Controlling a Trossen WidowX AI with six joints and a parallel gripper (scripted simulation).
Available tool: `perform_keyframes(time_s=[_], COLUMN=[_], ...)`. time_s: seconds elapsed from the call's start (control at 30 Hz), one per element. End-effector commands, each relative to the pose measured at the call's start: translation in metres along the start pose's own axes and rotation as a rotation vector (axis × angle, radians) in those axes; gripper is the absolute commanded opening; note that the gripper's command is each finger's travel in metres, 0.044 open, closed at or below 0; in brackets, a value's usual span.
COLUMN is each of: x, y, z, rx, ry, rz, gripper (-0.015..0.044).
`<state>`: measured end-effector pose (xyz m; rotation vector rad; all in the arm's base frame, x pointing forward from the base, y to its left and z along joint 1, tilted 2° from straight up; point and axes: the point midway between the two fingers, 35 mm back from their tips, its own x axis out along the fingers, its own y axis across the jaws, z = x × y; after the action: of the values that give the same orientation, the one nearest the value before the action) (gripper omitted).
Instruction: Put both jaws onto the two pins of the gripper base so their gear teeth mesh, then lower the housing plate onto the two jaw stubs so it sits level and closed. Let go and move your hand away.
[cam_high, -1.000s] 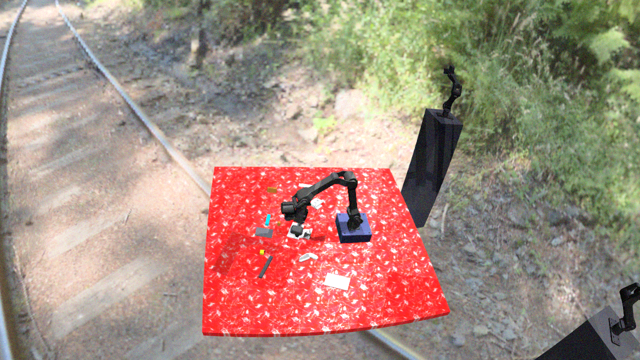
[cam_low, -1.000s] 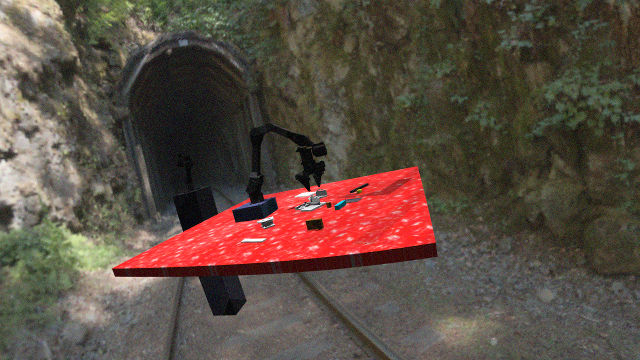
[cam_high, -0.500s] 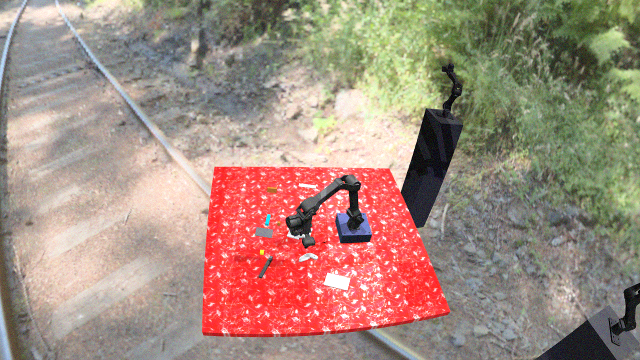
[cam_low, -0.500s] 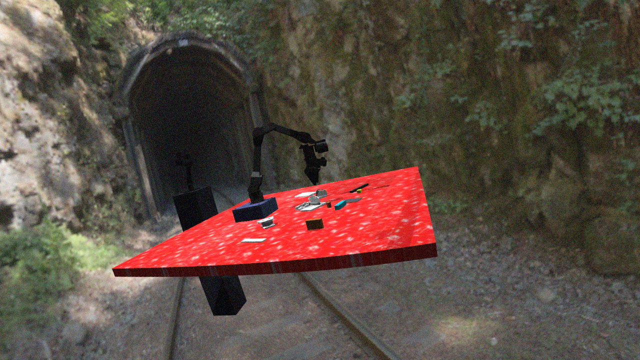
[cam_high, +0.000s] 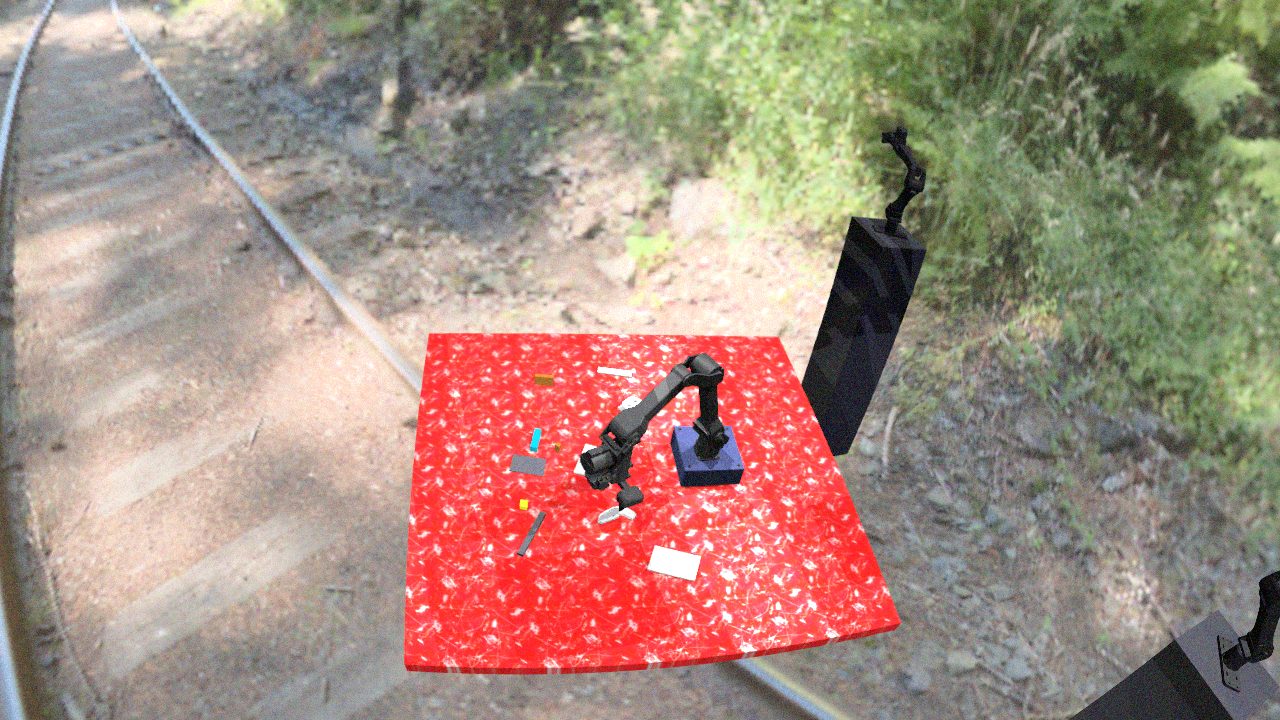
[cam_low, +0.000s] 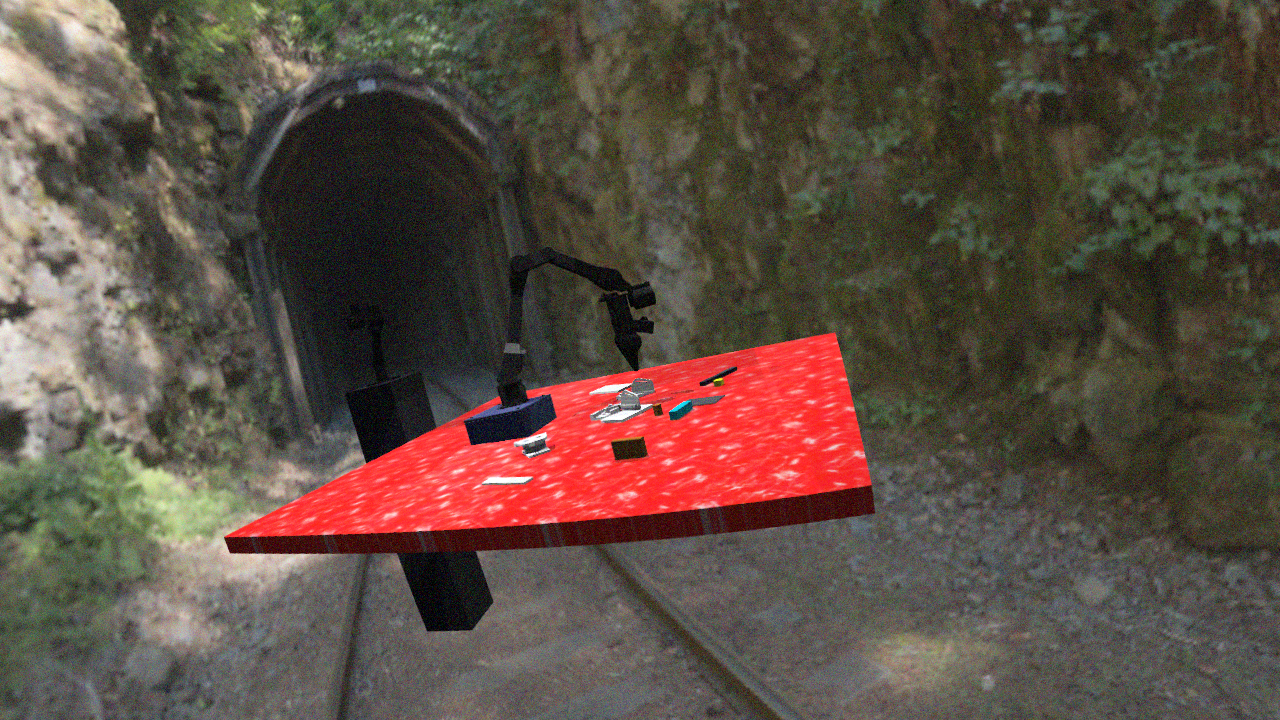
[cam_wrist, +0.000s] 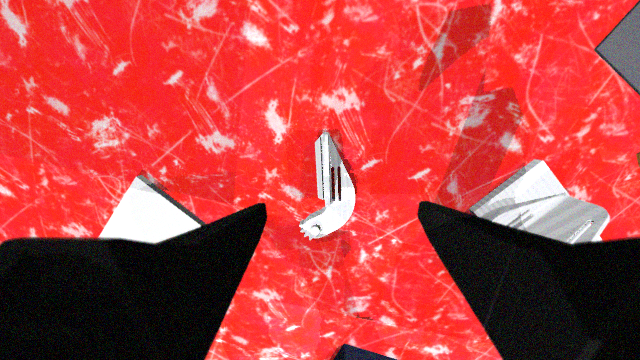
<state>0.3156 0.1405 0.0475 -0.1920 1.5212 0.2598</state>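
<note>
My gripper (cam_high: 628, 502) (cam_low: 636, 368) (cam_wrist: 340, 209) is open and empty, with its fingers wide on either side of the loose white jaw (cam_high: 610, 516) (cam_low: 643, 385) (cam_wrist: 347, 197) and above it. That jaw lies on the red table, its toothed end towards the arm's base in the wrist view. The other jaw (cam_low: 629, 400) (cam_wrist: 582, 212) is over the white gripper base (cam_low: 613, 414); whether it sits on a pin is hidden. A finger covers part of this group in the wrist view. A white flanged part (cam_high: 630, 403) (cam_low: 534, 444) stands apart; I cannot tell whether it is the housing plate.
A white plate (cam_high: 674, 562) (cam_low: 609, 389) (cam_wrist: 145, 210) lies beside the loose jaw. A grey plate (cam_high: 528, 464), dark bar (cam_high: 531, 534), yellow cube (cam_high: 523, 504), cyan block (cam_high: 535, 438), orange-brown block (cam_high: 544, 379) and white strip (cam_high: 615, 370) lie around the red table (cam_high: 769, 582).
</note>
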Motion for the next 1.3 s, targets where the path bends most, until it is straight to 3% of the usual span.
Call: perform_keyframes(time_s=[0.0,0.33,1.27], x=[0.021,0.022,0.068], y=[0.0,0.0,0.0], z=[-0.007,-0.007,-0.006], rx=[-0.008,-0.008,-0.008], ry=[0.027,0.027,0.027], rz=[-0.002,-0.002,-0.002], gripper=[0.044,0.044,0.044])
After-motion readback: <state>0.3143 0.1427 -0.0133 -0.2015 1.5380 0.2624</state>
